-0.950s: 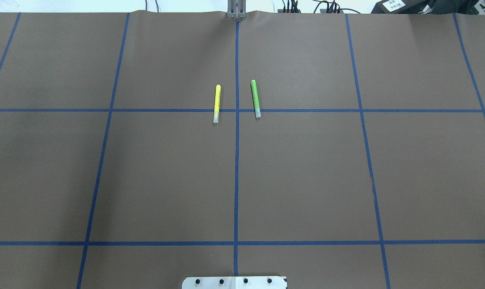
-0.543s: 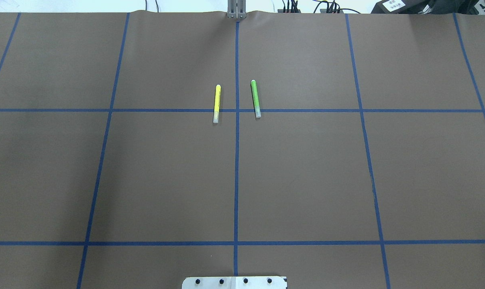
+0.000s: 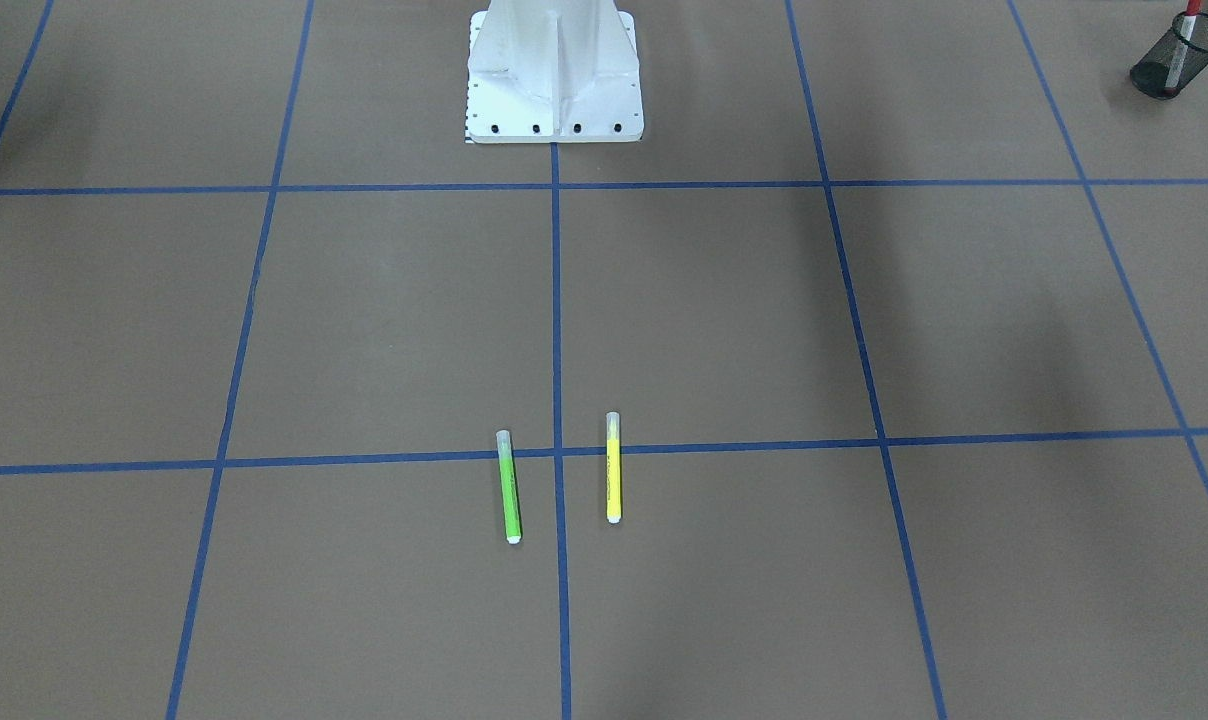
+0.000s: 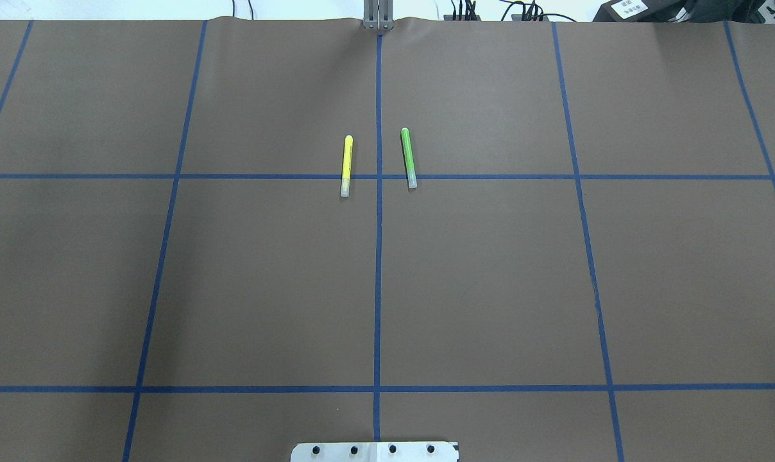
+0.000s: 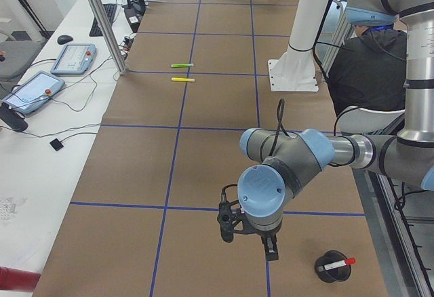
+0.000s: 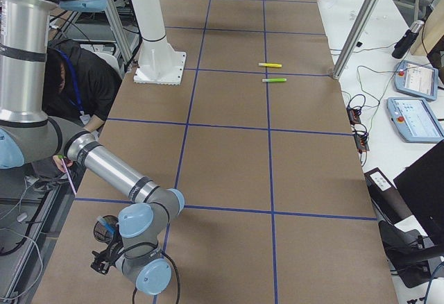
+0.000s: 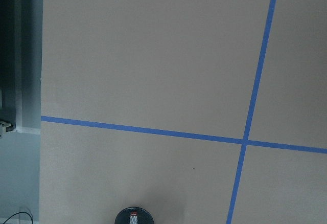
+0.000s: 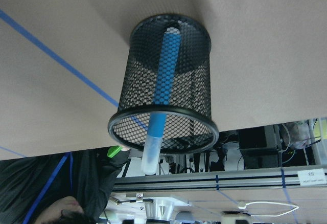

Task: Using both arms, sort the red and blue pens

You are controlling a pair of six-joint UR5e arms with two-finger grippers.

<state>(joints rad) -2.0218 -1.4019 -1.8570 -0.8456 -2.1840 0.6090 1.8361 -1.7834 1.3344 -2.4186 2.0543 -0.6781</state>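
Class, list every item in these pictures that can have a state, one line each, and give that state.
red pen: leaning inside a black mesh cup.
blue pen: inside a second mesh cup, clear end poking out.
yellow marker: lying flat, capped, untouched.
green marker: lying flat, capped, untouched.
left gripper: above the table, open or shut cannot be told.
right gripper: beside the second mesh cup, cannot be told.

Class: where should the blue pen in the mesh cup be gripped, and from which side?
Likely pinch the blue pen by its clear cap end, the only part past the mesh cup rim, coming from the open mouth.
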